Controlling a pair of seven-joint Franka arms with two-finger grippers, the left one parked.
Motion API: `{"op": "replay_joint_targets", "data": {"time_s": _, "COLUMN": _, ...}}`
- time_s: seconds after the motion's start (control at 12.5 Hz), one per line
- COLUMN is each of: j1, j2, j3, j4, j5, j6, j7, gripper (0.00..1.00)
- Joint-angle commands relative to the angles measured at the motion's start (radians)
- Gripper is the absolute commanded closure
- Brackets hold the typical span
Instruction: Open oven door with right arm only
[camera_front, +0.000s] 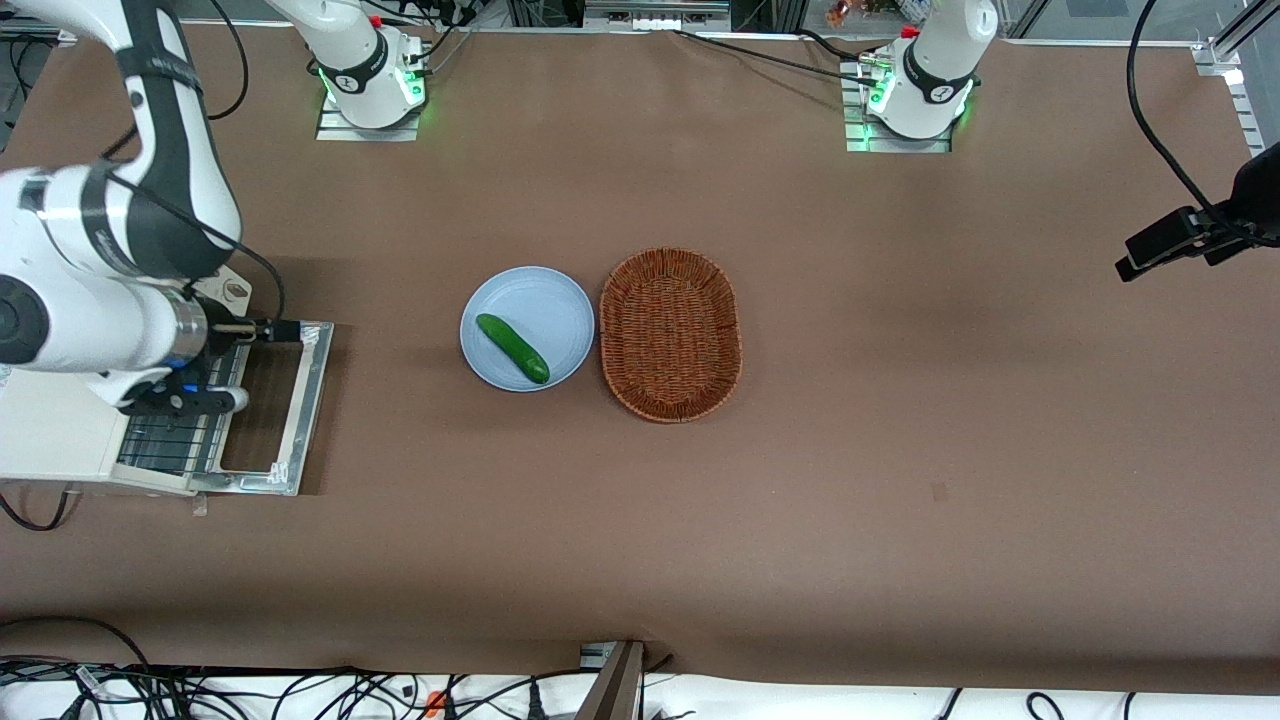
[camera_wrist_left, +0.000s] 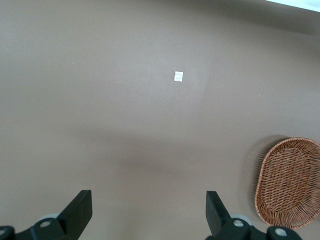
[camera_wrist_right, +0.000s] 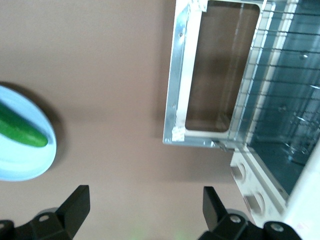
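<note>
Oven (camera_front: 50, 430) sits at the working arm's end of the table. Door (camera_front: 285, 410) is down — folded flat out onto the brown table (camera_front: 900, 400), glass showing the tabletop through it, metal frame pointing toward the plate. Wire rack (camera_front: 165, 445) is exposed in the oven mouth.

Right arm (camera_front: 110, 270) hangs over the oven's top and opening. Gripper (camera_wrist_right: 142, 210) is above the table just beside the open door, fingers (camera_wrist_right: 75, 207) spread wide, nothing between them, not touching door or oven. From the wrist view: door frame (camera_wrist_right: 177, 90), rack (camera_wrist_right: 280, 75) and two knobs (camera_wrist_right: 240, 172) all show.

Blue plate (camera_front: 527, 328) near mid-table holds a cucumber (camera_front: 512, 348) — lying diagonal. Wicker basket (camera_front: 671, 334) just beside the plate, toward the parked arm's end.
</note>
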Motion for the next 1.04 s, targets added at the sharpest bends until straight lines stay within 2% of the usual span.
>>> {"op": "replay_joint_targets", "data": {"time_s": 0.0, "j1": 0.004, "j2": -0.116, "j3": -0.009, "j4": -0.021, "j5": 0.024, "j6": -0.072, "j7": -0.020, "gripper": 0.00}}
{"op": "replay_joint_targets", "data": {"time_s": 0.24, "j1": 0.004, "j2": -0.229, "j3": -0.011, "j4": -0.021, "j5": 0.024, "j6": -0.178, "j7": -0.021, "gripper": 0.00}}
{"op": "replay_joint_targets", "data": {"time_s": 0.64, "j1": 0.001, "j2": -0.363, "j3": -0.044, "j4": -0.030, "j5": 0.030, "j6": -0.256, "j7": -0.021, "gripper": 0.00}}
{"op": "replay_joint_targets", "data": {"time_s": 0.96, "j1": -0.078, "j2": -0.380, "j3": -0.035, "j4": -0.022, "j5": 0.031, "j6": -0.302, "j7": -0.086, "gripper": 0.00}}
